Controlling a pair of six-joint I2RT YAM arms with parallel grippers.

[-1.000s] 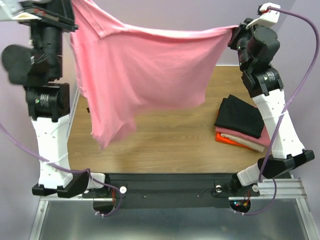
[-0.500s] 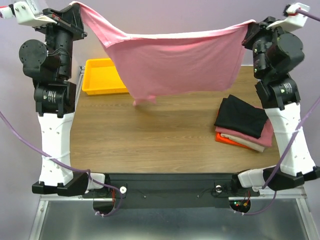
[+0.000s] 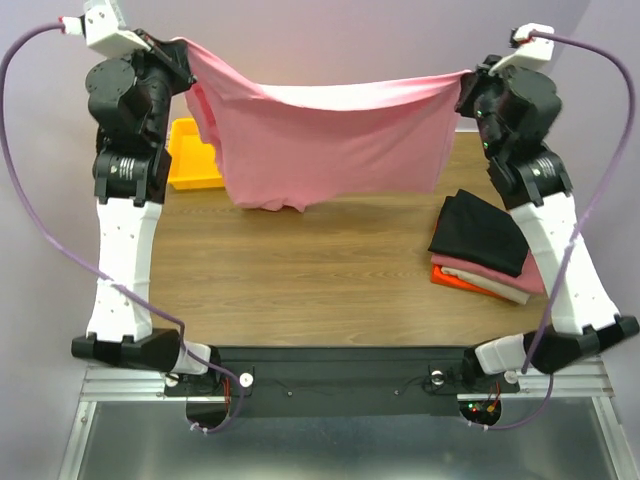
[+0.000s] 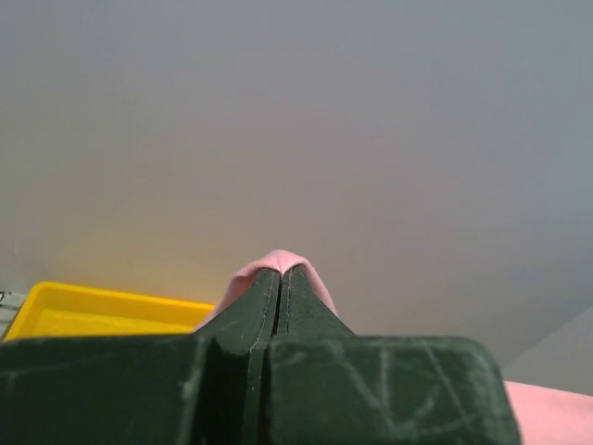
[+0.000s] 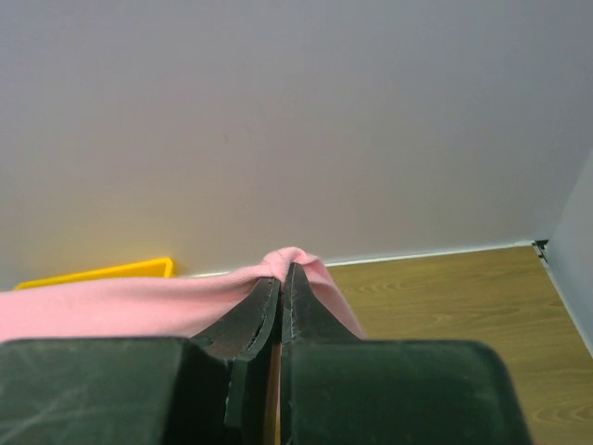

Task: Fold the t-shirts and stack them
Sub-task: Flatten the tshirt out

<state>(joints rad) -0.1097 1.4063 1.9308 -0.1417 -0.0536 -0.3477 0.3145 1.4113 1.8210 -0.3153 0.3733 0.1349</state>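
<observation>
Both the left gripper (image 3: pixel 182 50), upper left, and the right gripper (image 3: pixel 468 80), upper right, pinch the top edge of the pink shirt (image 3: pixel 330 140) hanging across the frame's top; lowering them level and taut should lay it flat on the table (image 3: pixel 320 280).

The hanging pink shirt (image 3: pixel 330 140) hides most of the yellow tray (image 3: pixel 192 178) at ten o'clock; the black shirt (image 3: pixel 480 232) covers most of the folded shirts (image 3: pixel 497 284) beneath.

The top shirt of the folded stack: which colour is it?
The top shirt is black, clearest in the top external view.
</observation>
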